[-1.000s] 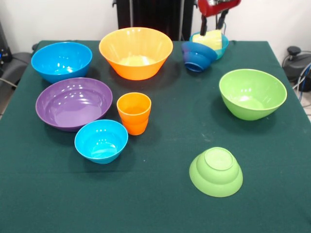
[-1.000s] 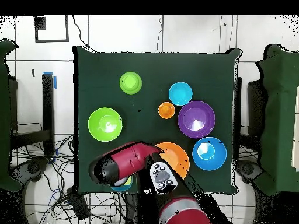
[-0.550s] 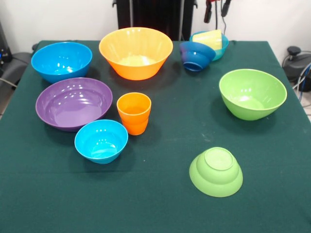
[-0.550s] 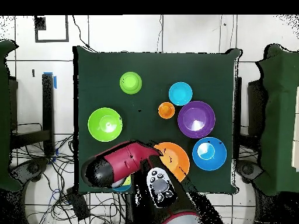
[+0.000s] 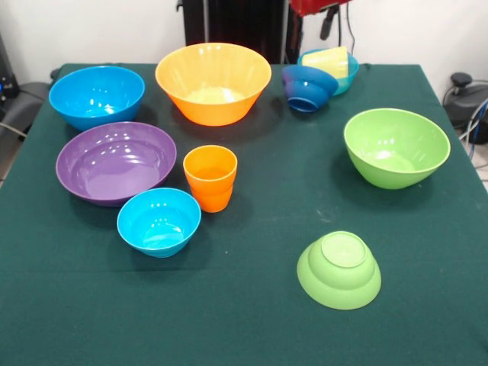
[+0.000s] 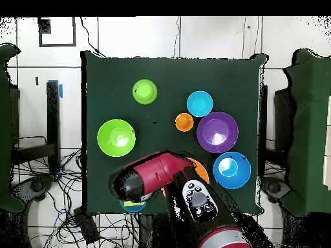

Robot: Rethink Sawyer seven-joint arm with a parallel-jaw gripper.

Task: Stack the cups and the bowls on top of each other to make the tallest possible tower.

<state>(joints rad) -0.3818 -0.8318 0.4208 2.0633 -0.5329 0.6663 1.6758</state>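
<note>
gripper raised over the far-corner cluster

front view: the gripper point(image 5: 329, 21) shows only as dark tips; whether clenched or released cannot be told. just below it the yellow cup point(image 5: 331, 62) sits in a light blue bowl point(image 5: 348, 70), the dark blue bowl point(image 5: 309, 87) touching. a straight descent suits best.

overhead view: the red arm point(image 6: 152, 177) hides that cluster near the counter point(image 6: 171, 81) edge; open room lies beyond it.

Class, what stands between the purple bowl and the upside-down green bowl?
The orange cup stands beside the purple bowl; past it bare cloth runs to the green bowl. Front view shows this.
</note>
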